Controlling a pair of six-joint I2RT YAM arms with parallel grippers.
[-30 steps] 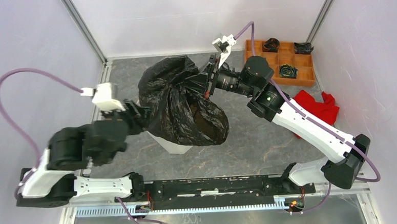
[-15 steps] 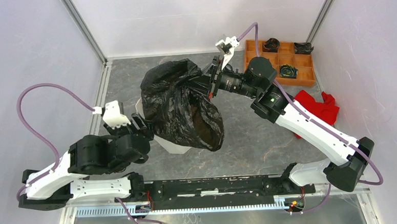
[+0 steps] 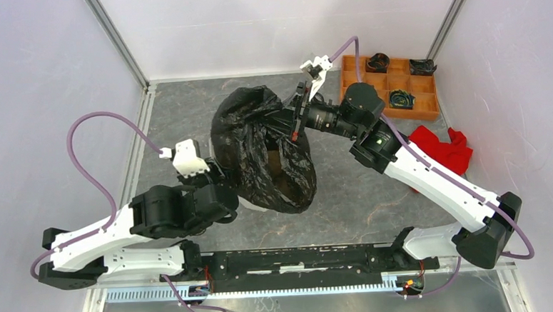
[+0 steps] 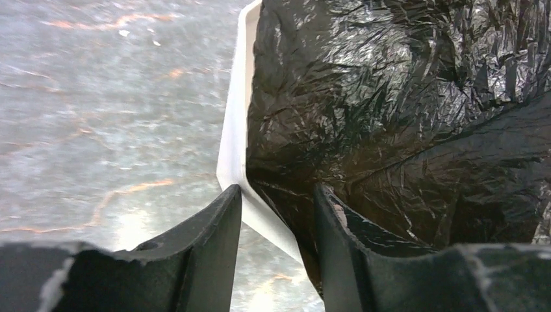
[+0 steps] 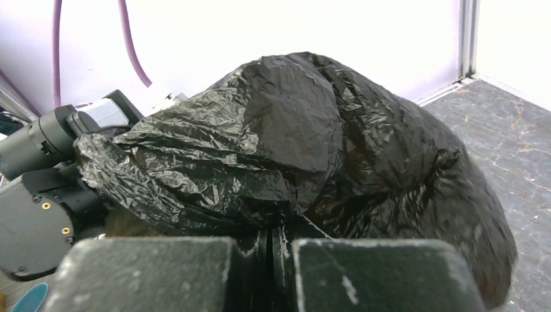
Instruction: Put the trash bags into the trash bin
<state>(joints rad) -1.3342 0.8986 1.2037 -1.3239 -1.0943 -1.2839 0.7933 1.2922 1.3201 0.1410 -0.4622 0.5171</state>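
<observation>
Bag-seating step, I judge: the trash bag (image 3: 259, 150) drapes over the trash bin (image 4: 234, 130), the right jaws clamped on its film and the left jaws parted astride rim and film, so next they probably need to close and tuck downward.

The left arm (image 3: 113, 232) is reaching forward with the left gripper (image 4: 276, 214) holding its fingers apart, while the right arm (image 3: 432, 173) is stretching leftward, the right gripper (image 5: 269, 237) pressing its fingers together on a fold of bag (image 5: 292, 130) just ahead of them.
</observation>
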